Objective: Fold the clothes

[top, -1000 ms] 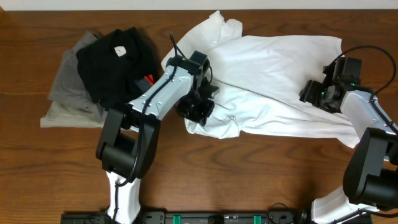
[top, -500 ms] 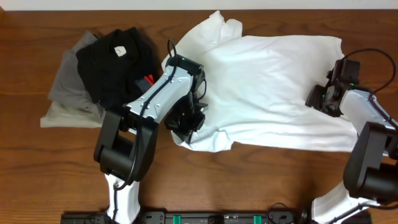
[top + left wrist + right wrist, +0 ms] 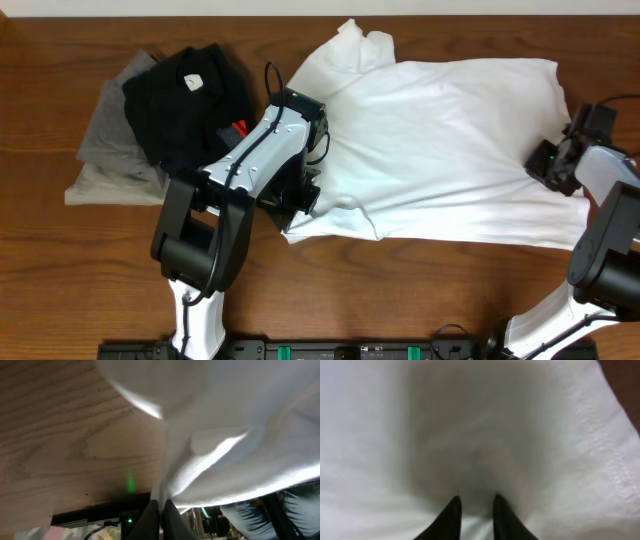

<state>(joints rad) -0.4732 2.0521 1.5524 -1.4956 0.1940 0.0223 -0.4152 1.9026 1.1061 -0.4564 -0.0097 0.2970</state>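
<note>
The white short-sleeved cotton T-shirt (image 3: 440,140) lay spread across the brown wooden table (image 3: 60,270). The left gripper (image 3: 160,509) was clamped on its edge. The right gripper (image 3: 476,510) pressed into the cloth with its fingers narrowly parted; whether it had a hold could not be told.

Through the left wrist camera I see my left gripper (image 3: 161,511) at the bottom edge. Its two dark fingertips are pressed together on a fold of the white T-shirt (image 3: 240,420). The cloth rises from that pinch and spreads across the upper right, creased, with a bright ridge running through it. The brown wooden table (image 3: 65,435) fills the left side and carries a small green glow (image 3: 131,483). Past the table's edge at the bottom everything is blurred, and I cannot tell what it is.
</note>
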